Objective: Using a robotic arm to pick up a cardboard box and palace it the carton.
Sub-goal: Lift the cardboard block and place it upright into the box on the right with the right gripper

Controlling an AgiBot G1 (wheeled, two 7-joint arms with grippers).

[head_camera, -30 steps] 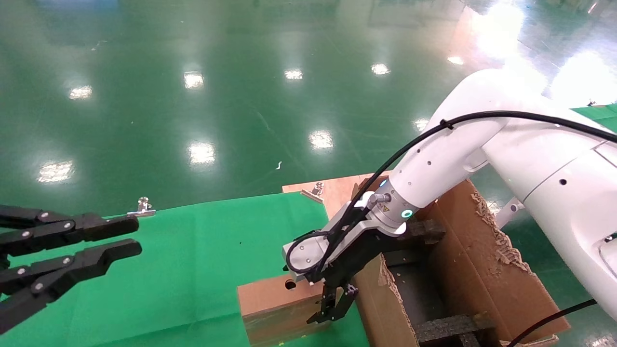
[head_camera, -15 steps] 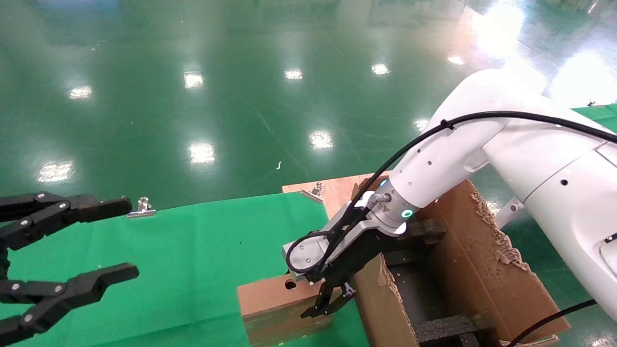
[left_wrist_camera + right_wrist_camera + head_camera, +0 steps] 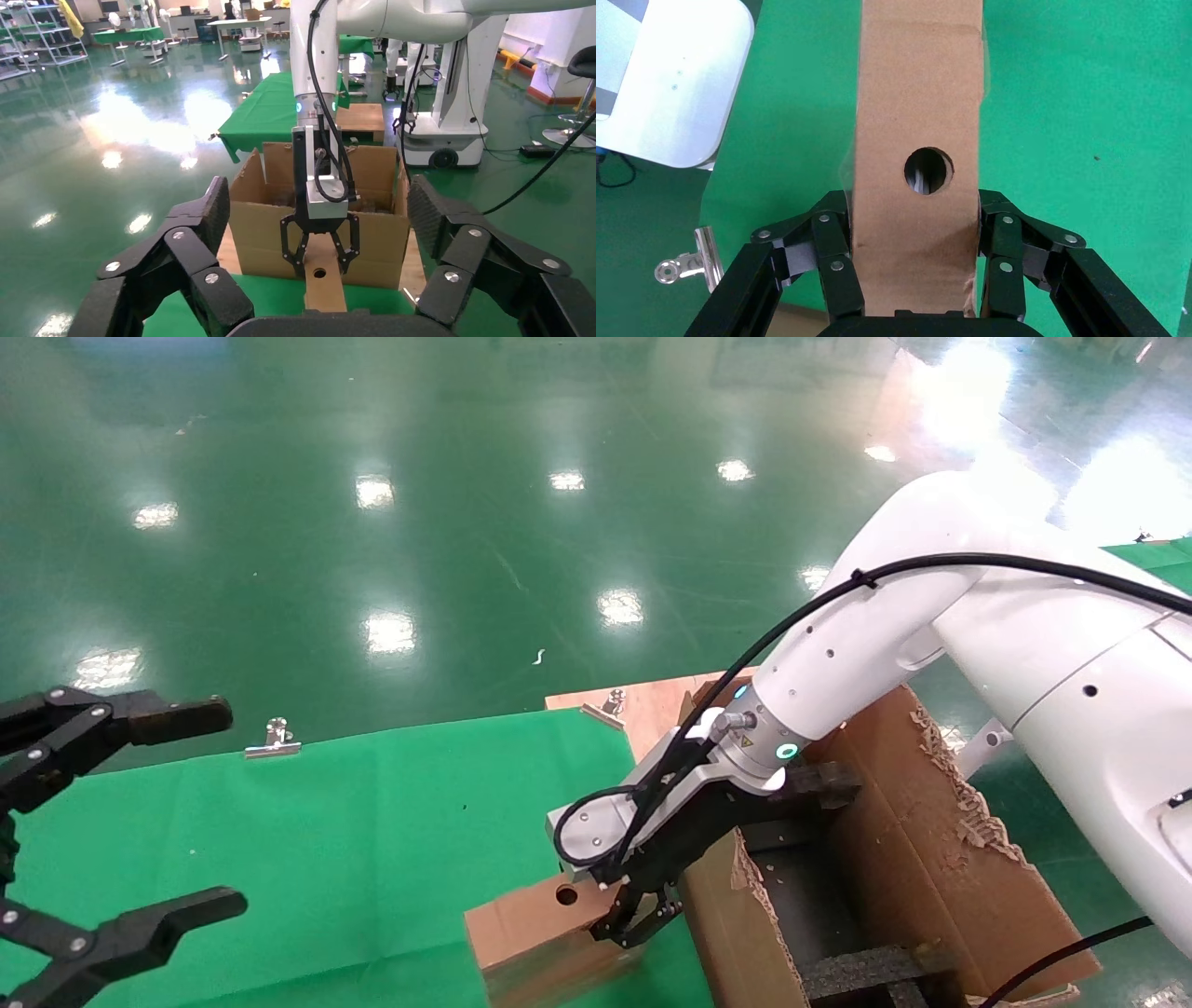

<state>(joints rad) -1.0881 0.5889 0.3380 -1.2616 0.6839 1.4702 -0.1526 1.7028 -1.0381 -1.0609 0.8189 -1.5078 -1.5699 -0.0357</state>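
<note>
Brown cardboard fills the lower middle of the head view: the cardboard box (image 3: 545, 933), with its round hole facing up, sits tilted on the green cloth (image 3: 372, 840) just beside the carton (image 3: 922, 859). The robotic arm (image 3: 931, 635) reaches down from the right, and the right gripper (image 3: 643, 919) is clamped across the box's end nearest the carton. At the far left the left gripper (image 3: 130, 812) hangs over the cloth with its fingers spread wide, holding nothing.

From the left wrist, the left gripper's black fingers (image 3: 204, 232) frame the scene, far apart, while the right gripper (image 3: 320, 242) pinches the box (image 3: 325, 281) in front of the carton (image 3: 260, 210).

From the right wrist, the fingers (image 3: 831, 246) press both long sides of the box (image 3: 919, 105), just below its hole; a metal clip (image 3: 691, 263) lies at the cloth's edge.
</note>
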